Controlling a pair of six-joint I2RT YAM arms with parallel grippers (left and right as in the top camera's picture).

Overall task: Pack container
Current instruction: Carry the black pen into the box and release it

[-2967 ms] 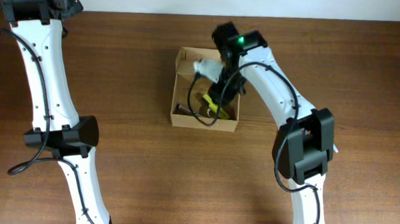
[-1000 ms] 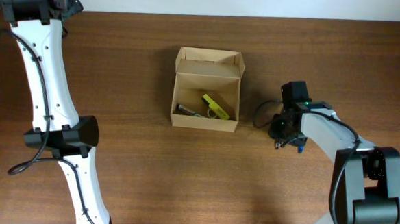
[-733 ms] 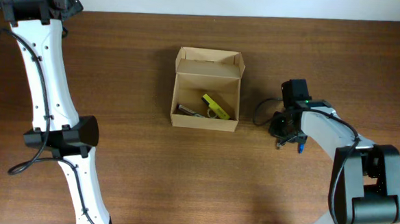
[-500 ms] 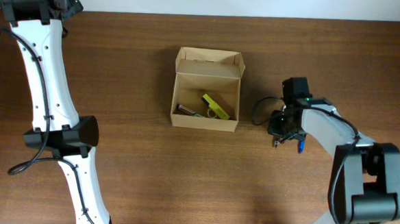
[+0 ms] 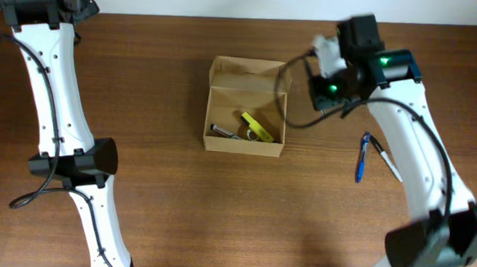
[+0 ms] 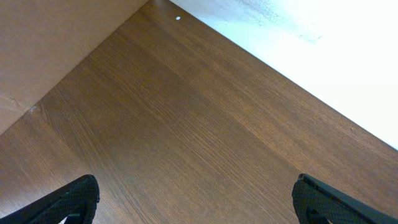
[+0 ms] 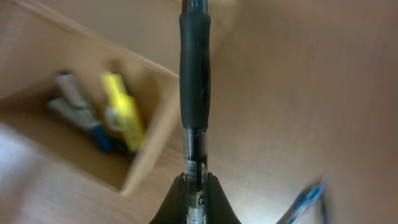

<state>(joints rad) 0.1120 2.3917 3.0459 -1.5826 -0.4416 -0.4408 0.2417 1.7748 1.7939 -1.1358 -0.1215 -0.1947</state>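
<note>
The container (image 5: 244, 144) is a small tan cardboard box, open, with its flap lid (image 5: 250, 69) folded back. Inside lie a yellow highlighter (image 5: 257, 126) and a dark pen (image 5: 226, 132). My right gripper (image 5: 327, 85) hangs above the table just right of the box, shut on a black pen with a clear barrel (image 7: 194, 81). The right wrist view shows the gripper (image 7: 196, 186), the box wall (image 7: 149, 143) and the highlighter (image 7: 121, 109) below left. My left gripper (image 6: 196, 199) is open and empty over bare table at the far left corner.
A blue pen (image 5: 360, 156) and a second thin pen (image 5: 386, 164) lie on the table right of the box. The blue pen also shows blurred in the right wrist view (image 7: 305, 202). The table's back edge runs behind the box.
My right gripper rose from the table beside the loose pens with the black pen in it. It moved back and left toward the box. The left arm has not moved.
</note>
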